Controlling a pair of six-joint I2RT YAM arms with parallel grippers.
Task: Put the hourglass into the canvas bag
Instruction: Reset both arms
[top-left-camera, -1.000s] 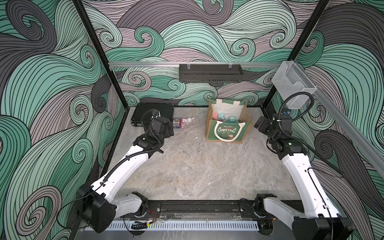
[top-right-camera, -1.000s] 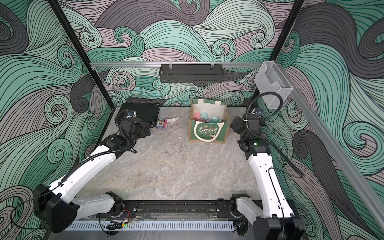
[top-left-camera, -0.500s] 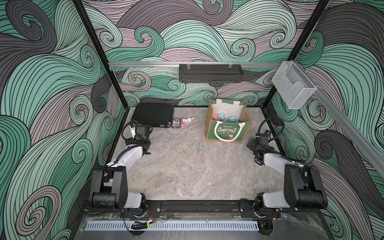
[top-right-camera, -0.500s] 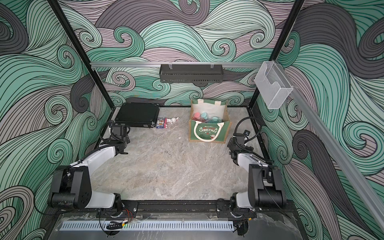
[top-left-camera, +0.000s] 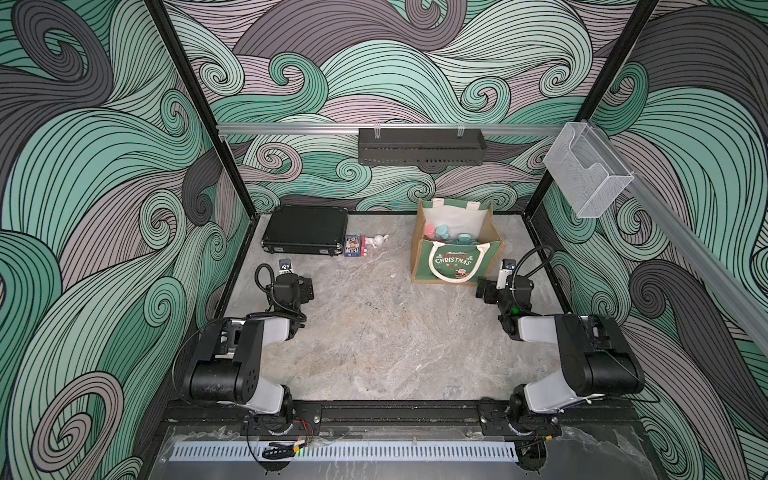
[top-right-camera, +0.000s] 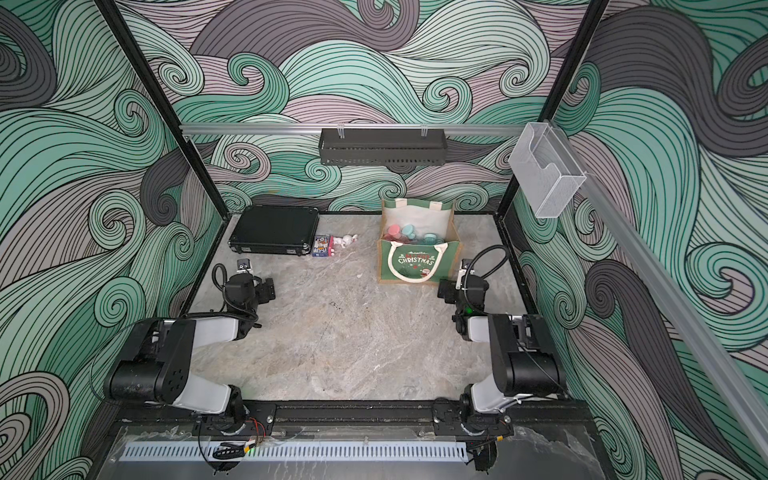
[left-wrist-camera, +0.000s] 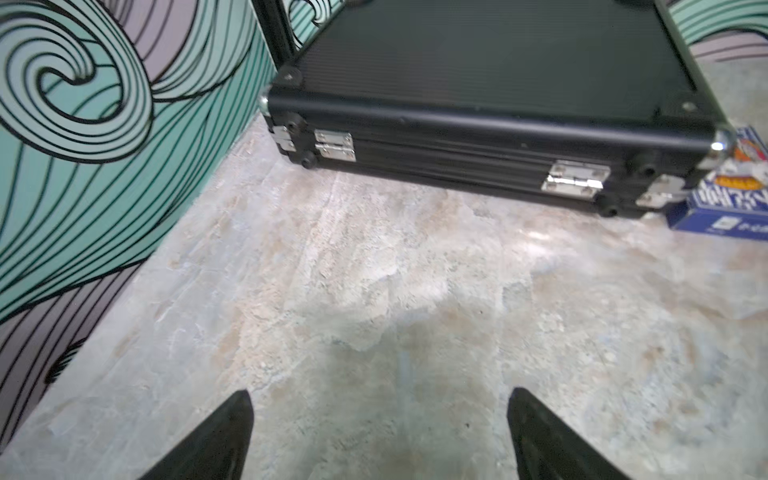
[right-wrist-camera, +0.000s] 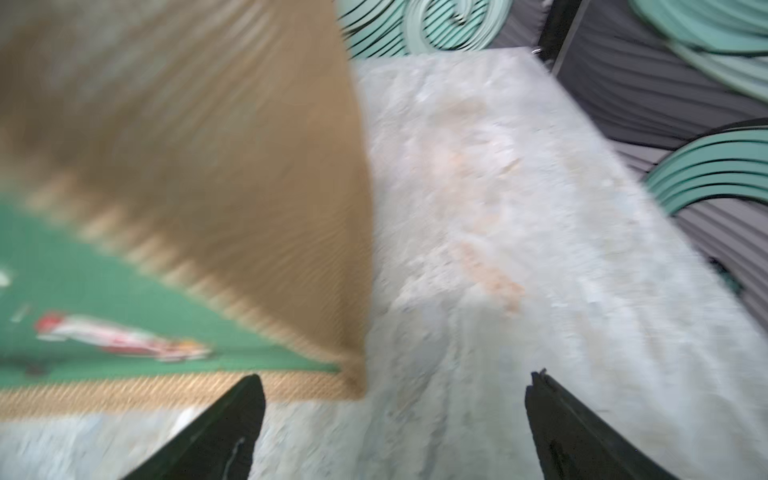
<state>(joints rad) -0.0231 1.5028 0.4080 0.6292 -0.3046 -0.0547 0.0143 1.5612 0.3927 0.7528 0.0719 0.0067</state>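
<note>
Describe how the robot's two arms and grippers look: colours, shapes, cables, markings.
The left arm and right arm have white link shells with bulky black joint housings. A black cable loops at each wrist. The left gripper and right gripper end in dark, tapering, pointed fingers. A small green light glows on the right arm.

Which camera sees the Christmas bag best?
Both top views: they show the whole bag, its print and the pink and teal things inside. The right wrist view shows only a blurry corner. The left wrist view misses it.
</note>
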